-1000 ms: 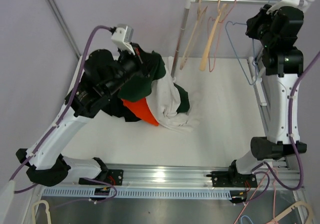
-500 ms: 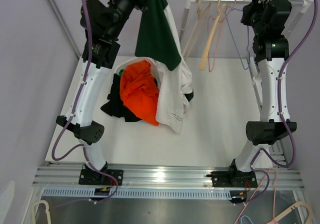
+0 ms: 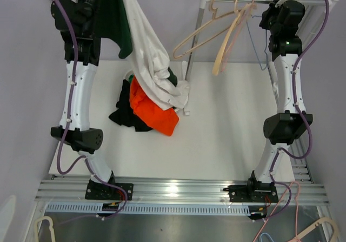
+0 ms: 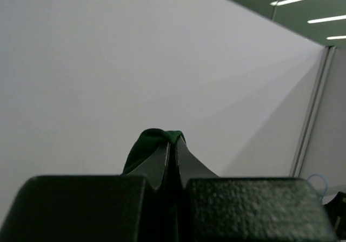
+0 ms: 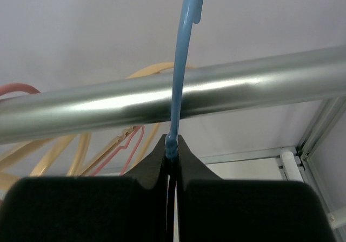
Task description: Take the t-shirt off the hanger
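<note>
Hanging at the top left of the overhead view, the white t-shirt point(image 3: 120, 31) with green sleeves is cut off by the frame edge; the left gripper point(image 4: 172, 151) pinches a fold of it with closed fingers, seen only from the wrist; the white cloth is part of the same t-shirt; the right gripper point(image 5: 172, 147) is clamped on the blue hanger point(image 5: 183, 63) at the metal rail point(image 5: 243, 85); orange and black clothes point(image 3: 159, 115) lie on the white table point(image 3: 232, 133); the walls point(image 3: 27, 90) are pale purple.
</note>
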